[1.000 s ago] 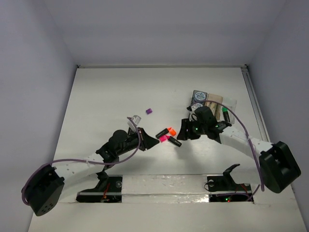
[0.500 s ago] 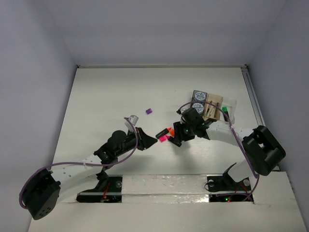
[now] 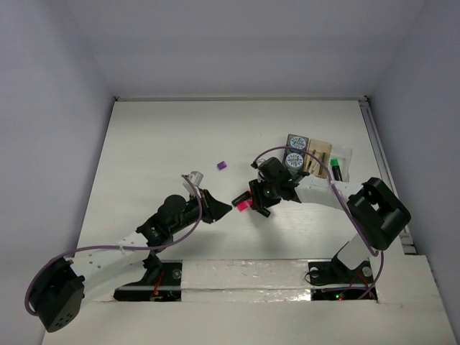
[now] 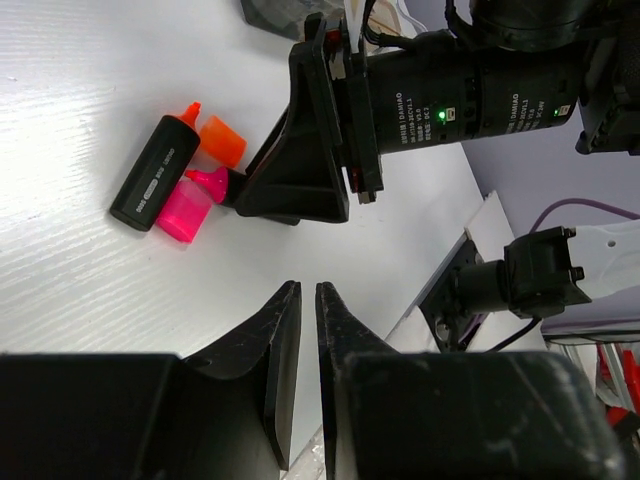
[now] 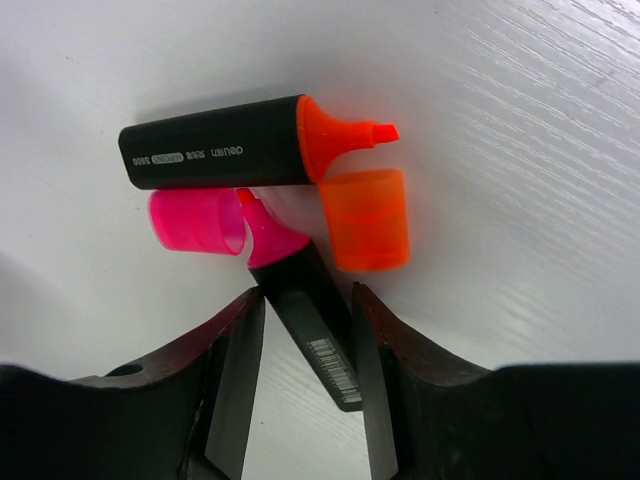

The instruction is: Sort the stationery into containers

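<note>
Highlighter (image 5: 312, 305), pink-tipped, black-bodied, uncapped. We find it lying flat on the white table (image 3: 158, 144), near the middle and a little towards the right arm's side.

Pink cap (image 5: 195, 222), loose, lying on its side just beside the pink tip.

Orange highlighter (image 5: 210, 155), uncapped, lying crosswise just beyond the pink tip. Its orange cap (image 5: 367, 220) lies loose next to its nib.

Right gripper (image 5: 306, 293): its two fingers are down at the table on either side of the pink-tipped marker's body and close against it. They do not clamp it yet.

Left gripper (image 4: 307, 290): fingers slightly apart with nothing between them, pointing at the cluster of markers from the left and apart from it.

Purple cap (image 3: 221, 165), alone on the table, beyond the left gripper.

Clear box (image 3: 347, 156) with tan insert, at the far right of the table, beyond the right arm. We note a green-capped highlighter (image 3: 335, 169) in its right end.

Dark grey holder (image 3: 295, 135), touching the box's left side, with a round blue-and-white piece (image 3: 296, 143) in it. A second such piece (image 3: 292, 159) sits just nearer the arms, and we cannot tell its compartment.
</note>
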Robot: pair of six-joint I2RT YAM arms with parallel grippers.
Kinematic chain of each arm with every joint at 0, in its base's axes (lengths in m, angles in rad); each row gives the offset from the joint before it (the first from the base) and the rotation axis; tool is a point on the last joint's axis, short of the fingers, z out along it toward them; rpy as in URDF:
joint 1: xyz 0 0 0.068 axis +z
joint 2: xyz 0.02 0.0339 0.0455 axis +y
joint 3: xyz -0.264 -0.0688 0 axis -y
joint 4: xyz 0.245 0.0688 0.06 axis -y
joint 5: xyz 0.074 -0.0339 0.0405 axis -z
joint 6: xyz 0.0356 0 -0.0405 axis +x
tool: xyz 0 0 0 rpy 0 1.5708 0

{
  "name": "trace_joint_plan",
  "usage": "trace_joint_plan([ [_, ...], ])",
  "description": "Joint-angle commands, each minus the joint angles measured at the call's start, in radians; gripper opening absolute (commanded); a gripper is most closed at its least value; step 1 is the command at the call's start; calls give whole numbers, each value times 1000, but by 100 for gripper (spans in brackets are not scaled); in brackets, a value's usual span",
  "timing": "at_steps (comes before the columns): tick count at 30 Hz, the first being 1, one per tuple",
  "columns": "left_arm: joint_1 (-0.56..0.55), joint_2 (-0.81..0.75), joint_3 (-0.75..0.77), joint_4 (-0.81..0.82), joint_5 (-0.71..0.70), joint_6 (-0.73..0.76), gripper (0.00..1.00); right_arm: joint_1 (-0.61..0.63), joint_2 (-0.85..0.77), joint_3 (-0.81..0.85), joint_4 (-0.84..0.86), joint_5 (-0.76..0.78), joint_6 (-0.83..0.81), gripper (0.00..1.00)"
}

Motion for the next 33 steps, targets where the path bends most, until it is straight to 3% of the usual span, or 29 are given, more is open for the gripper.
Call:
trace_joint_plan([
  [1, -4, -44, 24, -11, -23, 27, 9, 18, 46, 19, -54, 20, -10, 45],
  [6, -4, -60, 12, -16, -21, 22, 9, 27, 25, 8, -61, 8, 13, 31],
  [8, -4, -58, 9, -16, -20, 22, 9, 27, 5, -6, -62, 14, 25, 30],
  [9, -4, -60, 9, -14, -20, 22, 9, 36, -15, -9, -67, 20, 28, 32],
  [11, -4, -60, 9, -14, -18, 22, 9, 36, -23, -10, -84, 37, 33, 46],
  [15, -4, -58, 10, -10, -15, 22, 9, 59, -7, 0, -102, 55, 39, 49],
  [23, -4, -68, 0, -11, -7, 13, 10, 78, 30, 17, -137, 124, 60, 21],
  [33, -4, -15, -19, 59, 77, -7, 24, 78, -201, -45, -64, 95, 160, 20],
])
